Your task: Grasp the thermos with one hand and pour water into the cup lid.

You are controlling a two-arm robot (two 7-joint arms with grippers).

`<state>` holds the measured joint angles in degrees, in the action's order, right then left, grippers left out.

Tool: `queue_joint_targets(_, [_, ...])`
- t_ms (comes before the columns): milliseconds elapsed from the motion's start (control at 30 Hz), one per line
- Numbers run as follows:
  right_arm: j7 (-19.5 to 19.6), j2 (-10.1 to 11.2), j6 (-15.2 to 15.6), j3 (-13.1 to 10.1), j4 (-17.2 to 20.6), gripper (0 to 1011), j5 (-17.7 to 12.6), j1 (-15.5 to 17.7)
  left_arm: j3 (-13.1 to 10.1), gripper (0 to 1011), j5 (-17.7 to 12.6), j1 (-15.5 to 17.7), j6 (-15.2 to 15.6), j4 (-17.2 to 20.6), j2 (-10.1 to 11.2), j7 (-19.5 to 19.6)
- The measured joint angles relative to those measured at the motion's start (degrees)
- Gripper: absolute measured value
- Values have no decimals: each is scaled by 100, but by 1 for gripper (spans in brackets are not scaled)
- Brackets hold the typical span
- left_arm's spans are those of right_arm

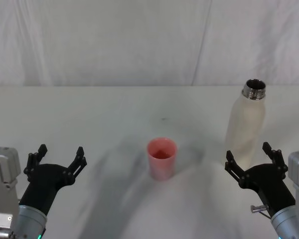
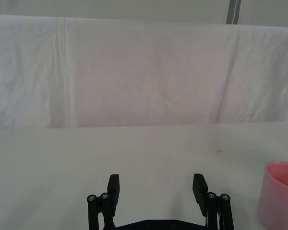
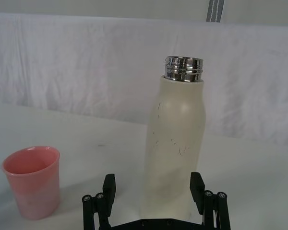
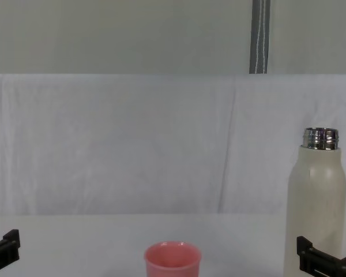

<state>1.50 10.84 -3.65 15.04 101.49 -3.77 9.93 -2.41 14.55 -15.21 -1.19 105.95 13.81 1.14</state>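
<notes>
- Nearest the head camera, the left gripper (image 1: pixel 59 155) and the right gripper (image 1: pixel 250 155) are seen low at either side of the white table (image 1: pixel 89 114); both are black, with blocky fingers on grey wrist housings, and both have their jaws spread wide with nothing held.
- In the left wrist view, the left gripper (image 2: pixel 157 188) is shown with bare tabletop between its fingers, and the cup lid (image 2: pixel 280 193) is cut by the frame's edge, well apart from the gripper.
- In the right wrist view, the right gripper (image 3: pixel 153 188) is shown just short of the thermos (image 3: pixel 175 143), whose base stands directly ahead of the gap between the fingers; whether the fingers touch the body cannot be told.
- The thermos (image 1: pixel 246 124) stands upright and uncapped on the right side of the table: a tall, matte, cream-white cylinder with rounded shoulders and a shiny threaded steel neck. Fine dark scratches on its body are revealed by the right wrist view, and the dark open mouth by the head view.
- The cup lid (image 1: pixel 162 158) stands upright near the table's middle, between the two grippers and well apart from the thermos: a small, smooth-rimmed, slightly tapered pink cup. From the head view its inside is seen, but whether any liquid lies in it cannot be told.
- In the chest view, the thermos (image 4: pixel 316 208) is seen from the side, far taller than the cup lid (image 4: pixel 172 259), against a creased white cloth backdrop (image 4: pixel 132 144).
</notes>
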Motion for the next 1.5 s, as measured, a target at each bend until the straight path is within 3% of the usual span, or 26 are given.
queue_joint_targets(667, [0,0,0,0,0,1001,0,0,0,1001,0,0,0,0,0,0])
queue_joint_targets(867, [-85,-56,-102,-52,-80,1001,162,-45,0,1001,0,0,0,0,0,0])
queue_joint_targets(1100, [-255,-170,-200,-191,-233,1001,172,-132,0,1001,0,0,0,0,0,0])
queue_joint_targets(1500, [-554,-435,-285,-497,-551,1001,-58,-311,0,1001,0,0,0,0,0,0])
